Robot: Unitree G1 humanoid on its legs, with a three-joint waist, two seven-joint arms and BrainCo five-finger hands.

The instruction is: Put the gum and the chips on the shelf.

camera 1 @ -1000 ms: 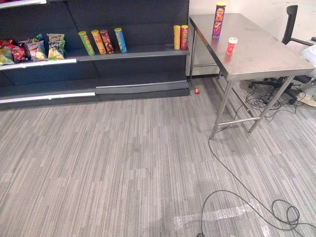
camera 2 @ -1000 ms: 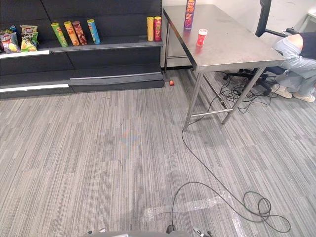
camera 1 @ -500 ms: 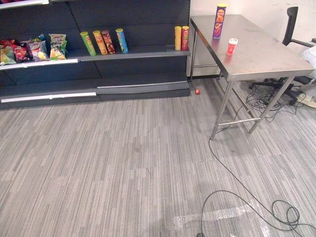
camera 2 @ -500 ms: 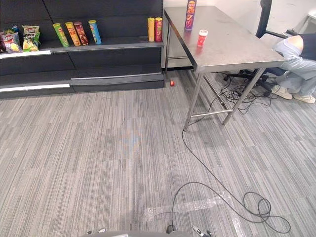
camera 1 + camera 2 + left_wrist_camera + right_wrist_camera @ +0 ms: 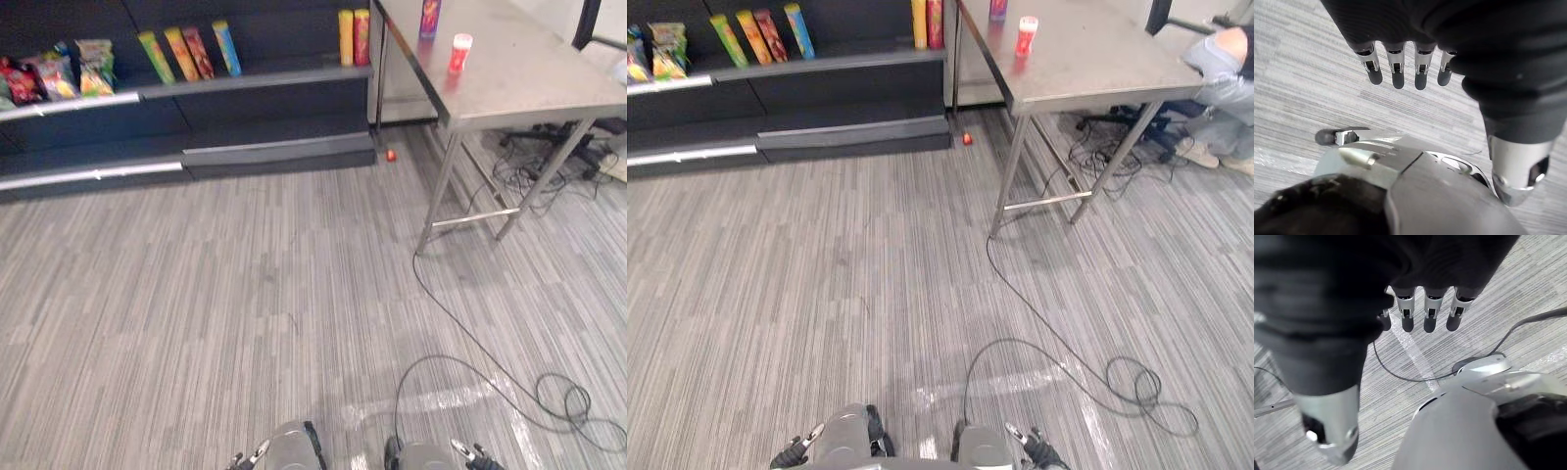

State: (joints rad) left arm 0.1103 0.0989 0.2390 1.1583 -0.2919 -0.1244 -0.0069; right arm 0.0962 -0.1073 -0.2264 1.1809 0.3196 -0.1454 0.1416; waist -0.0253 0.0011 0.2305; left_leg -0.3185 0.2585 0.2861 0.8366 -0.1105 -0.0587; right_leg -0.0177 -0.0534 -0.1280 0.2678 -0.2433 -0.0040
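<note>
Gum and chips wait on the desk, both hands empty.
The small red gum bottle (image 5: 459, 52) stands on the steel desk (image 5: 529, 86), with the tall purple chips can (image 5: 429, 18) just behind it. Both are probably light, stiff and smooth. Grip the tippy can round its middle and the bottle under its white cap. The shelf (image 5: 274, 78) stands beside the desk. The left hand (image 5: 1397, 73) and right hand (image 5: 1430, 316) hang with fingers straight, holding nothing.

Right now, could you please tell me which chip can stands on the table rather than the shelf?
The purple can, near the red gum bottle; the other cans line the dark shelf.
</note>
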